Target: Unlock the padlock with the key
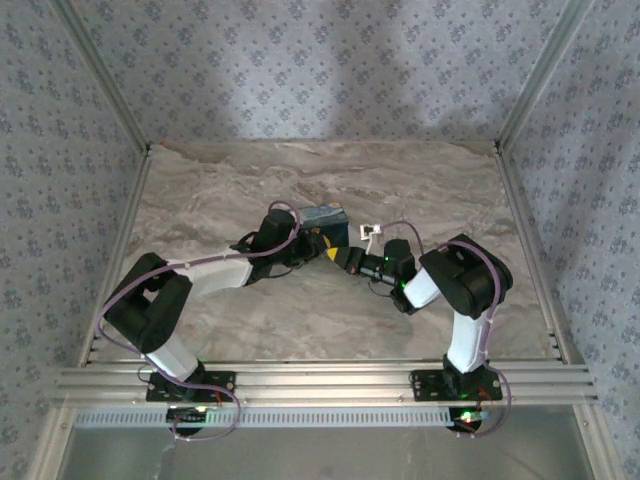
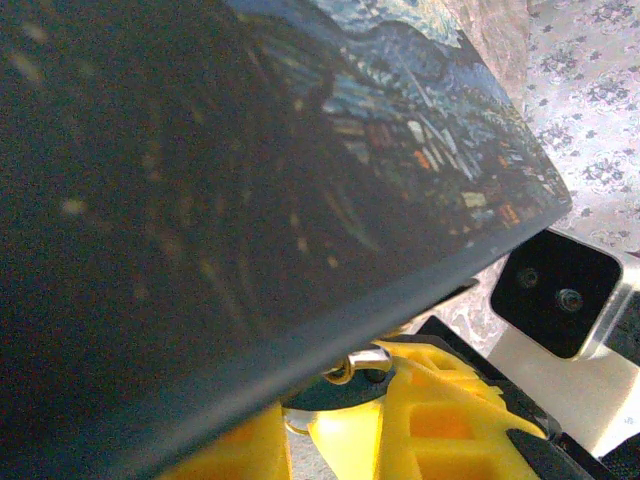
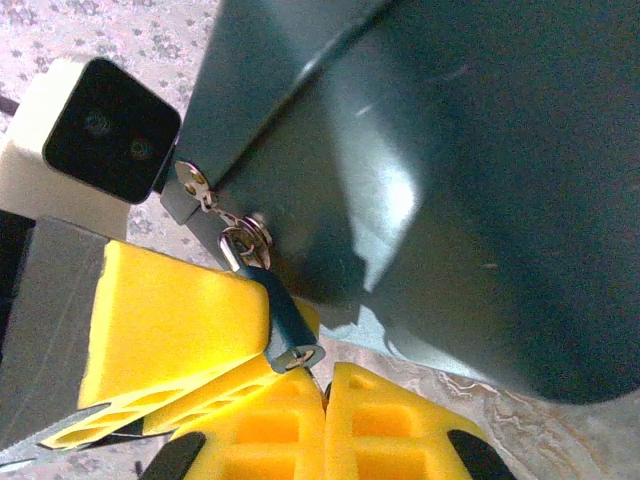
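Observation:
The small blue padlock [image 3: 281, 312] hangs by its silver shackle from the hasp ring [image 3: 250, 235] on the corner of the painted box [image 3: 450, 180]. My left gripper [image 2: 335, 415] is shut on the padlock [image 2: 329, 394], with a yellow finger [image 3: 170, 320] pressed against its side. My right gripper [image 3: 325, 385] is shut just below the padlock's keyhole end [image 3: 298, 355]. A thin dark sliver between its fingertips, reaching up to the keyhole, looks like the key [image 3: 320, 380]. In the top view both grippers, left [image 1: 318, 243] and right [image 1: 346, 261], meet at the box's [image 1: 325, 216] near edge.
The box [image 2: 250, 150] sits mid-table on the marble top [image 1: 430, 180] and looms close over both wrists. The left wrist camera block [image 3: 100, 140] and the right one [image 2: 555, 290] sit close to the fingers. Patterned walls and metal rails [image 1: 320, 378] enclose the table.

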Robot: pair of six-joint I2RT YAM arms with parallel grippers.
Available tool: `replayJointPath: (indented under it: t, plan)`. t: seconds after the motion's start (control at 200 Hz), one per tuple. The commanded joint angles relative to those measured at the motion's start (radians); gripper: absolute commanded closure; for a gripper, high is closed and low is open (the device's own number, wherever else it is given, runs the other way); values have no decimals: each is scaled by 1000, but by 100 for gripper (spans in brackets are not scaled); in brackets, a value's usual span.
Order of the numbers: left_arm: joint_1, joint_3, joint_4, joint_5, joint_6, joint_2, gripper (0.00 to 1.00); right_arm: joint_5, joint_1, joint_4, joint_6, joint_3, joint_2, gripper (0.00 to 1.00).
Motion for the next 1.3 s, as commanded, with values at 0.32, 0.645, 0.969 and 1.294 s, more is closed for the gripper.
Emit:
replayJointPath:
  t: [0.32,0.645,0.969,1.294]
  plan:
    - [-7,5,41,24,-2,-41,87,-31,-3,46,342,53,4,100]
    - [-7,-1,54,25,-6,-38,87,-75,-5,46,517,102,11,100]
    - [-8,-4,55,24,-6,-35,87,-98,-2,48,568,115,28,100]
    - [-7,-5,54,16,2,-33,88,-110,-2,48,604,116,25,100]
